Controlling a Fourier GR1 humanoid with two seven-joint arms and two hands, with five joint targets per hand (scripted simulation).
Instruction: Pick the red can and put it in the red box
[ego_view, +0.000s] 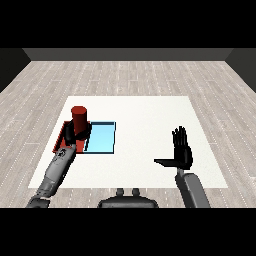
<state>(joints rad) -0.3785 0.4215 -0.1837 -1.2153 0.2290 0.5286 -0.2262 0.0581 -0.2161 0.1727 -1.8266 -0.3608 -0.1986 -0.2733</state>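
Observation:
A red can (79, 119) stands upright over the red tray (63, 132) at the table's left. My left hand (73, 136) is at the can's lower part with its fingers curled round it, and it hides much of the tray. The light blue tray (101, 137) lies right beside the red one. My right hand (182, 150) hovers over the right side of the table, fingers straight up and thumb out to the left, holding nothing.
The white table (140, 120) stretches between the trays and my right hand. Beyond its edges lies a grey wooden floor (130, 75).

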